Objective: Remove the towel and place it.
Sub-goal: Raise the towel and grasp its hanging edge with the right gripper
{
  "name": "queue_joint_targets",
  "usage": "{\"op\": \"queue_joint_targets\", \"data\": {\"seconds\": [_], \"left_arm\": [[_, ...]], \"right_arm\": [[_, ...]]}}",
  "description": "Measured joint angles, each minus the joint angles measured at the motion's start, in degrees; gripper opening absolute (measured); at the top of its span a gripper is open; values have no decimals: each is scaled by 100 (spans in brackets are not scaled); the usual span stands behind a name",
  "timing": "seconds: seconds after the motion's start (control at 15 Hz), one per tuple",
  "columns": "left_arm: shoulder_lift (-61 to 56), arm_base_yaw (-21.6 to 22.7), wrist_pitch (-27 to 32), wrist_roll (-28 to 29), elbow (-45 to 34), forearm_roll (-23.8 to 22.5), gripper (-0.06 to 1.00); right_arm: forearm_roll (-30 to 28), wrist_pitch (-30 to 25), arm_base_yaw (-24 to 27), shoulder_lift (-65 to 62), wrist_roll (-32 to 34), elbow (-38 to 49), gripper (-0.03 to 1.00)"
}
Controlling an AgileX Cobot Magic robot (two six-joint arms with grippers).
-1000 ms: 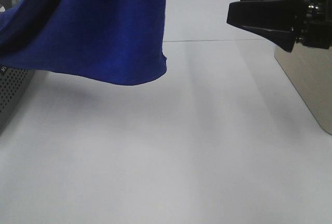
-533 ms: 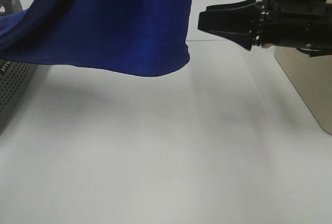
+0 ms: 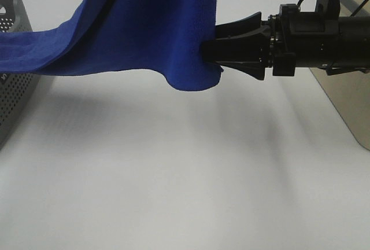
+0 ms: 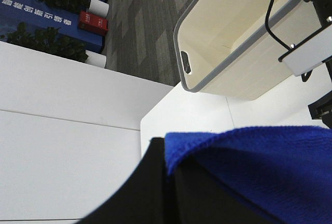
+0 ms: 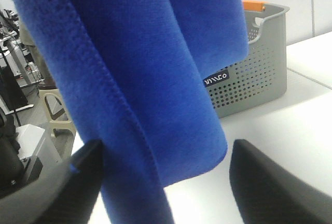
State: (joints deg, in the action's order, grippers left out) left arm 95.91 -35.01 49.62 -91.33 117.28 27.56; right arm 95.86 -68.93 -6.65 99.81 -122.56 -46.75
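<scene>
Towel (image 3: 150,24), one only, hangs in the air, its long axis running out sideways from the grey basket (image 3: 11,88). One beige bin (image 3: 347,105) stands well apart from the basket. Of two grippers, the left gripper (image 4: 166,182) is clamped on the towel's raised edge. The right gripper (image 3: 209,41), far from the basket, gapes wide and empty, the towel's drooping corner between its jaws.

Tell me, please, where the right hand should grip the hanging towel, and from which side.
Grip the towel at its right edge, just above the lower corner, coming level from the right. There the cloth hangs as a vertical fold clear of the table, and the open right hand has one finger on each side of it.
</scene>
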Motion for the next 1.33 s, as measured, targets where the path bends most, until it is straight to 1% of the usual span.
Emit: {"op": "queue_joint_targets", "data": {"seconds": [0.33, 0.53, 0.67, 0.8, 0.93, 1.0, 1.07, 1.2, 1.33], "left_arm": [[92, 0, -172, 0, 0, -23, 0], [155, 0, -298, 0, 0, -126, 0], [195, 0, -304, 0, 0, -178, 0], [212, 0, -304, 0, 0, -223, 0], [223, 0, -304, 0, 0, -223, 0], [223, 0, -304, 0, 0, -223, 0], [223, 0, -304, 0, 0, -229, 0], [229, 0, -304, 0, 0, -229, 0], [229, 0, -309, 0, 0, -229, 0]], "right_arm": [[-292, 0, 0, 0, 0, 0, 69], [-596, 0, 0, 0, 109, 0, 69], [-630, 0, 0, 0, 155, 0, 67], [-630, 0, 0, 0, 155, 0, 60], [-630, 0, 0, 0, 160, 0, 51], [-630, 0, 0, 0, 166, 0, 48], [-630, 0, 0, 0, 166, 0, 47], [-630, 0, 0, 0, 350, 0, 47], [-521, 86, 0, 0, 653, 0, 54]]}}
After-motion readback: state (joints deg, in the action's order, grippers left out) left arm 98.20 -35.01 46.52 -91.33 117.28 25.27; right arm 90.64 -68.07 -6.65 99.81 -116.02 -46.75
